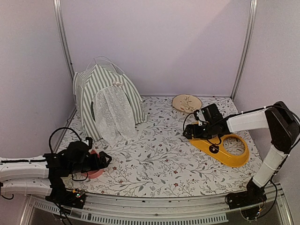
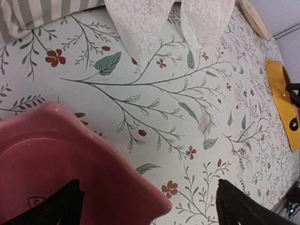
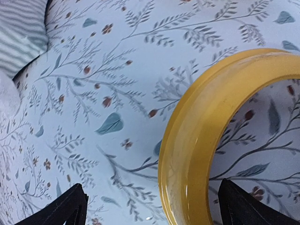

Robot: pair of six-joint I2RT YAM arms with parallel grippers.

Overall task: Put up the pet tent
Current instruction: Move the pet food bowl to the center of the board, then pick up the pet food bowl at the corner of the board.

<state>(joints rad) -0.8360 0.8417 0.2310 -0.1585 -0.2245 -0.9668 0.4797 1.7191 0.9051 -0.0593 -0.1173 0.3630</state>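
Observation:
The pet tent (image 1: 108, 98), green-and-white striped with a white lace curtain and thin white poles, stands upright at the back left; its striped edge (image 2: 42, 14) and lace show in the left wrist view, its stripes (image 3: 21, 33) in the right wrist view. My left gripper (image 1: 104, 159) is open above a pink bowl (image 1: 95, 169), whose rim (image 2: 70, 164) lies between the fingers (image 2: 65, 204). My right gripper (image 1: 190, 132) is open over the rim of a yellow ring-shaped dish (image 1: 225, 150), which sits between its fingers (image 3: 68, 206) in the right wrist view (image 3: 197, 140).
A round tan plate (image 1: 186, 103) with a leaf print lies at the back centre-right. A floral cloth (image 1: 159, 154) covers the table. Pale walls with metal posts enclose the back and both sides.

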